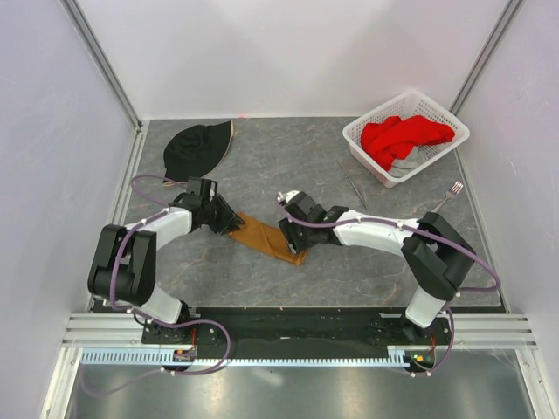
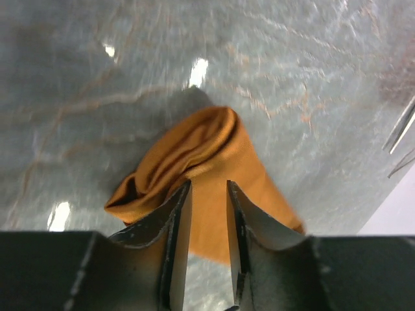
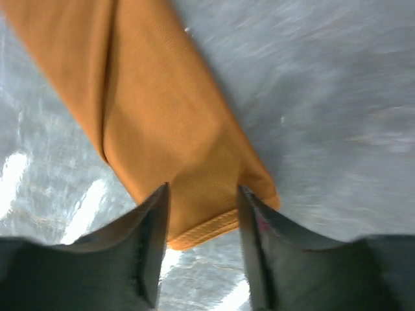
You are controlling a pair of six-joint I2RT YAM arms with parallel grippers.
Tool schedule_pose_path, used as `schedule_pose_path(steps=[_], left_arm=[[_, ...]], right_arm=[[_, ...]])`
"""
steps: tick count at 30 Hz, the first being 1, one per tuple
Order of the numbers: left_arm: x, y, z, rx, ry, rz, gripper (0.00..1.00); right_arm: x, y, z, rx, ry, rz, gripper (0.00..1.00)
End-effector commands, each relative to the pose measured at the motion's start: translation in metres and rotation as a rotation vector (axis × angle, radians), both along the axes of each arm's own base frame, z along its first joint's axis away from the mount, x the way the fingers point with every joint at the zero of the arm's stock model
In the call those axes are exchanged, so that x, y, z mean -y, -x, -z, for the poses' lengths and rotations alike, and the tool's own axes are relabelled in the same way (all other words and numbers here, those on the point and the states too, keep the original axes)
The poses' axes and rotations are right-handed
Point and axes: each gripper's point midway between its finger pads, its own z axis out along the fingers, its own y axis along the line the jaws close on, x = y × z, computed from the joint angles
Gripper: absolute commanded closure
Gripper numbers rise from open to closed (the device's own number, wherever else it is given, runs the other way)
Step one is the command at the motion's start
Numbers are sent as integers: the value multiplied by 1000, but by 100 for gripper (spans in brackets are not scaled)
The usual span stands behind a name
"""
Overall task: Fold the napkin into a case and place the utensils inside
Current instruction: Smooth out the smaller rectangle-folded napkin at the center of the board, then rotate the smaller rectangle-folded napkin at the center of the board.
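Left pincer, right pincer — both low, jaws apart

The top view is bright and evenly lit from above, with only soft shadows on the tabletop. The left wrist view shows white glare spots on the tabletop. The right wrist view is motion-smeared, with glare at its lower left, and the napkin looks soft.
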Motion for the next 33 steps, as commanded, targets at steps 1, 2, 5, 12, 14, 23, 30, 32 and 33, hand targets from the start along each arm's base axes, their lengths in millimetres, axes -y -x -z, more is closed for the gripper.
schedule_pose_path(steps=[1, 2, 5, 12, 14, 23, 30, 32, 33], left_arm=[[-6, 11, -27, 68, -14, 4, 61], [-6, 14, -37, 98, -5, 7, 60], [-3, 27, -46, 110, 14, 29, 58], [16, 44, -74, 170, 93, 149, 58], [28, 49, -83, 191, 128, 206, 58], [48, 44, -74, 186, 42, 318, 60], [23, 10, -50, 131, -155, 209, 69], [20, 5, -46, 117, -178, 195, 75], [12, 3, -39, 101, -222, 170, 76]], right_arm=[[23, -56, -63, 137, -45, 134, 39], [32, -66, -70, 161, -38, 169, 29], [66, -99, -81, 198, 8, 275, 15], [142, -181, -68, 177, 65, 510, 2], [150, -200, -61, 191, 109, 517, 2], [162, -233, -44, 140, 152, 520, 11], [100, -144, -68, 74, 31, 374, 18], [74, -116, -88, 91, -1, 322, 22], [66, -99, -86, 63, -8, 292, 24]])
